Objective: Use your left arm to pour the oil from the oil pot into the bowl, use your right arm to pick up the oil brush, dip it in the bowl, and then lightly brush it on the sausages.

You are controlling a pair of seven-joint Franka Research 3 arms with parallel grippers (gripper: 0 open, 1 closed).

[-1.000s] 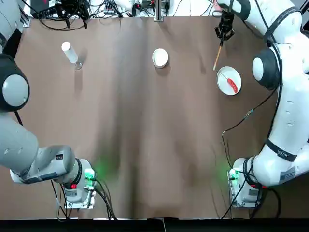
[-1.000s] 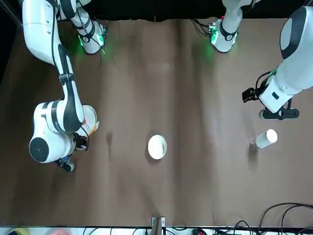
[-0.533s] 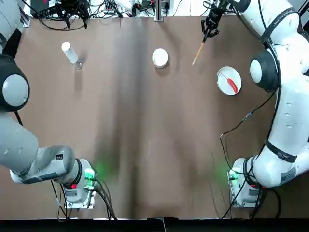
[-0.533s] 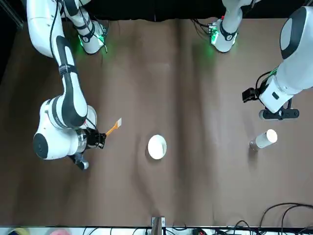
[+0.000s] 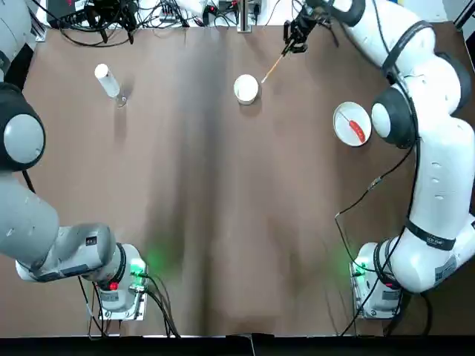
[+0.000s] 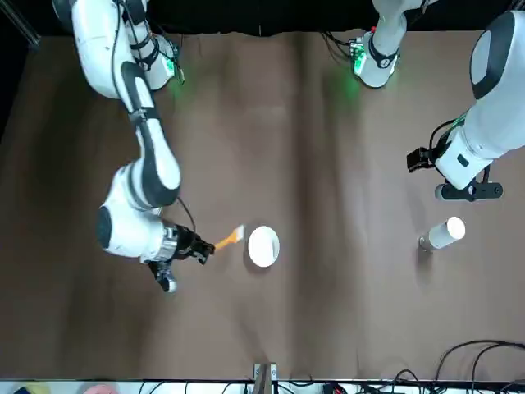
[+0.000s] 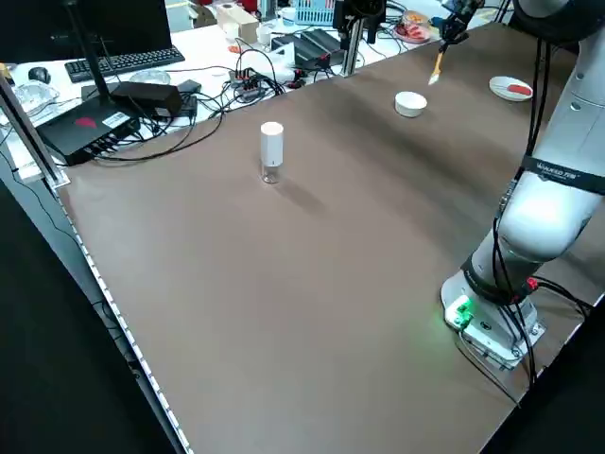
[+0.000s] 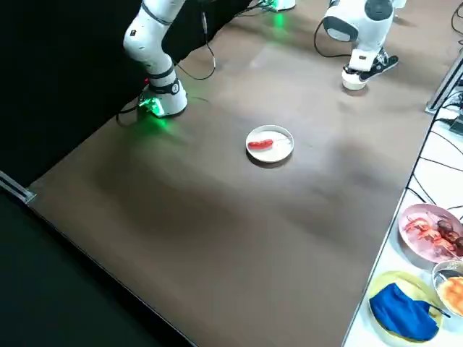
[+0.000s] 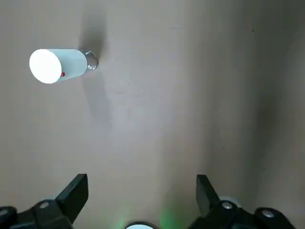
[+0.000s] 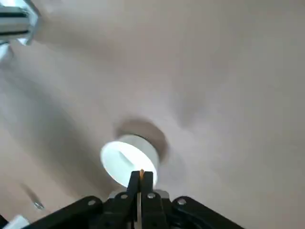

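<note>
Oil brush (image 5: pixel 272 65) sits pinched in the right pincer (image 5: pixel 295 38) at the desk's (image 5: pixel 223 208) far edge, handle slanting down toward the bowl (image 5: pixel 246 88), tip just beside its rim, not in. Bowl is the nearer target; plate (image 5: pixel 343 130) with sausage (image 5: pixel 357 130) well apart, open desk between. Oil pot (image 5: pixel 107 81) stands upright far left; left pincer (image 9: pixel 138 191) hangs above it, spread wide.

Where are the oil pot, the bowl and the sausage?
oil pot (image 5: pixel 107 80): top view, on its clear body.
bowl (image 5: pixel 246 88): top view, on its white inside.
sausage (image 5: pixel 357 130): top view, on its red middle.
</note>
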